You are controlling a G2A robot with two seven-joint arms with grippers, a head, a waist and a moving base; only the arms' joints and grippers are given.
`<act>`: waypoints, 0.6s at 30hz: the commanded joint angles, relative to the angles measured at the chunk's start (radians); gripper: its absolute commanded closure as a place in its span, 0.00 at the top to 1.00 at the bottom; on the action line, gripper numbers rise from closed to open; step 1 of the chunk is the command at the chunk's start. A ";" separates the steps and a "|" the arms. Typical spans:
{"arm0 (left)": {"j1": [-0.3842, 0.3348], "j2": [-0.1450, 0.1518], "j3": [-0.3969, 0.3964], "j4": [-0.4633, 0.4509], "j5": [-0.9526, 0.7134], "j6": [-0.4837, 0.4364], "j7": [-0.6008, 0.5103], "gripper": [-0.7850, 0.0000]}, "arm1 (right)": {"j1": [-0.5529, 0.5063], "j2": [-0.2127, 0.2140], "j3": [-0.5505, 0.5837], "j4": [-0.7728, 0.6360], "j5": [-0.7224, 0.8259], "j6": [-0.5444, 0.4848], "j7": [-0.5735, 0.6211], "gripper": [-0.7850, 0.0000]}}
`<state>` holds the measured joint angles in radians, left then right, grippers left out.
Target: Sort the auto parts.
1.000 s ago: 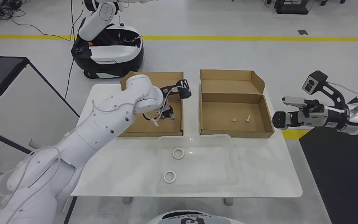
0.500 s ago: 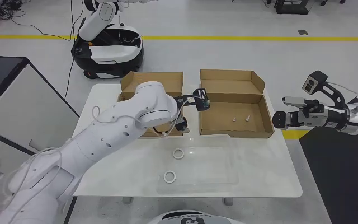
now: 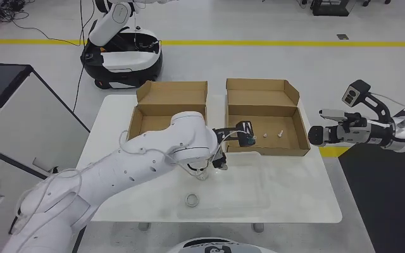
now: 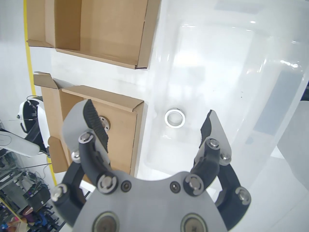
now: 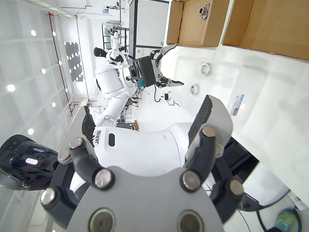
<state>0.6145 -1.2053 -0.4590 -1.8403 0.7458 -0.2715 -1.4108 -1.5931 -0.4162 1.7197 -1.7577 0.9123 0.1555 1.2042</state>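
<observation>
My left gripper [image 4: 149, 108] hangs open above a clear plastic tray [image 4: 241, 56], its fingers spread wide with nothing between them. A metal ring [image 4: 175, 118] lies on the tray floor below it. The right wrist view shows that ring [image 5: 206, 69], a second ring [image 5: 194, 89] and the open left gripper [image 5: 178, 63] over them. One ring [image 3: 192, 200] lies near the tray's front. A metal flange [image 4: 103, 121] sits in the left cardboard box [image 3: 152, 120]. Two small bolts [image 3: 272, 133] lie in the right box [image 3: 262, 117]. My right gripper [image 3: 313, 135] is open, off the table's right side.
The two open boxes stand side by side at the back of the white table [image 3: 114, 145], with the tray in front of them. Another robot [image 3: 123, 57] stands on the floor behind the table. A light grey cabinet [image 3: 12, 76] is at the left.
My left arm has swung from over the left box to the right and forward, ending over the clear tray. The right arm has not moved.
</observation>
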 commanded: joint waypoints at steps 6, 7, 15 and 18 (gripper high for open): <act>0.022 0.013 -0.026 -0.053 -0.033 -0.005 -0.072 1.00 | 0.000 0.000 0.000 0.000 0.000 0.000 0.000 1.00; 0.027 0.015 -0.029 -0.060 -0.039 -0.009 -0.083 1.00 | 0.000 0.000 0.000 0.000 0.000 0.000 0.000 1.00; 0.045 0.051 -0.027 -0.096 -0.064 -0.013 -0.125 1.00 | 0.000 0.000 0.000 0.000 0.000 0.000 0.000 1.00; 0.053 0.069 -0.030 -0.101 -0.068 -0.013 -0.125 1.00 | 0.000 0.000 0.000 0.000 0.000 0.000 0.000 1.00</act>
<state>0.6637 -1.1414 -0.4878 -1.9400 0.6784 -0.2840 -1.5361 -1.5931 -0.4162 1.7197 -1.7577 0.9123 0.1555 1.2042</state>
